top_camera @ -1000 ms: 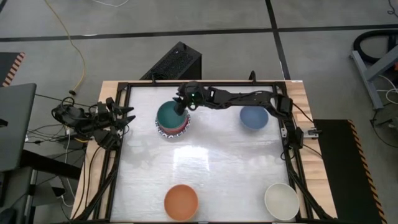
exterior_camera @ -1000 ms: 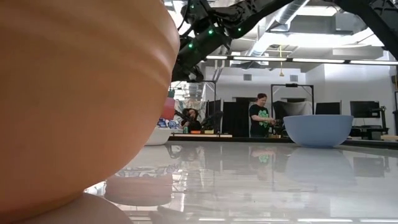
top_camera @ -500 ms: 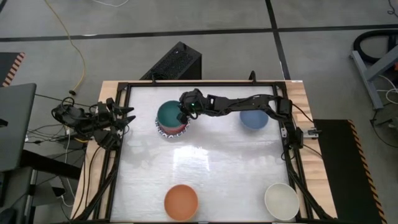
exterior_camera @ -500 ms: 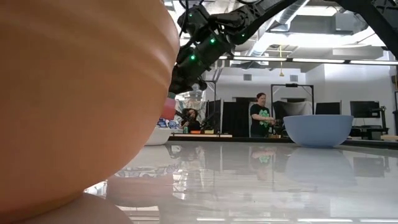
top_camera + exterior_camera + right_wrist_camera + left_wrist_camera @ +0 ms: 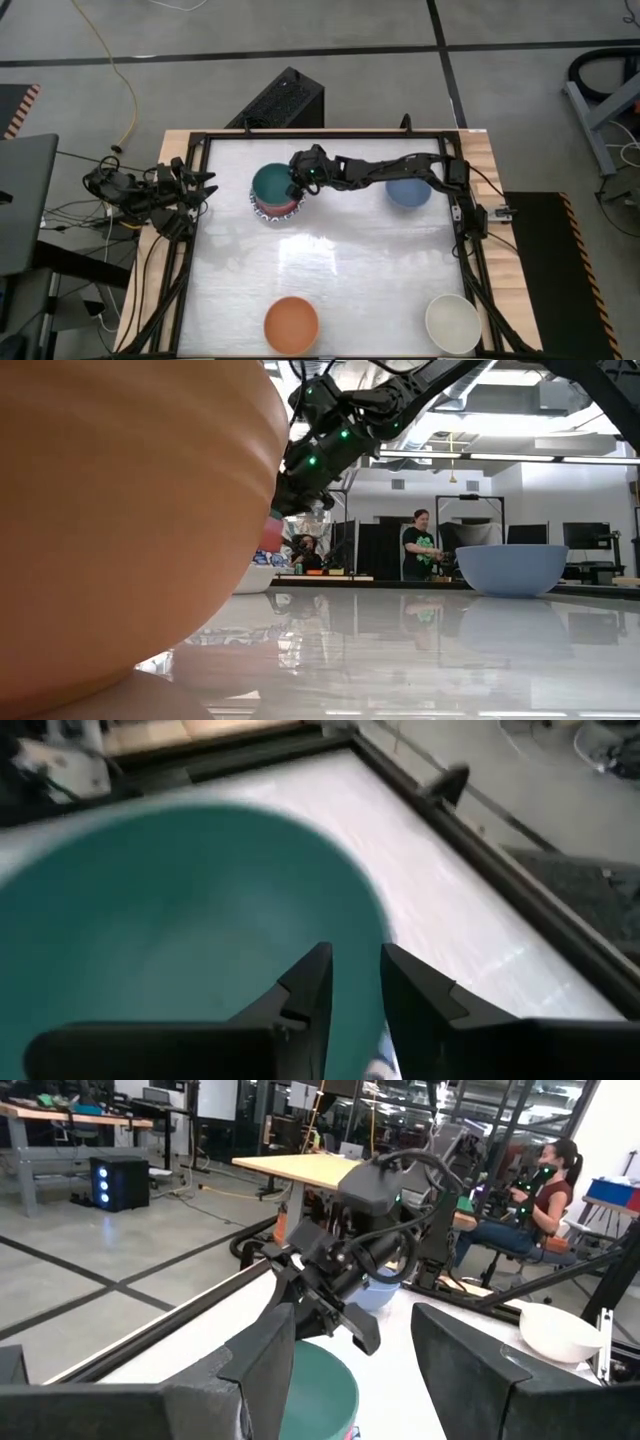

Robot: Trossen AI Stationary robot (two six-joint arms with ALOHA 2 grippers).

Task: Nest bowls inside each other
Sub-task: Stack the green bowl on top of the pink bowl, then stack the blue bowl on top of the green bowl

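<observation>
White table (image 5: 340, 270), bowls at edges

Overhead looks straight down; low sits level at tabletop; both wrists close, sharing green bowl (image 5: 272, 183).

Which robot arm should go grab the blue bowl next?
Probably the right. The right gripper is at the green bowl's rim, and the blue bowl sits on its side of the table. The left gripper waits at the table's left edge, farther off.
</observation>
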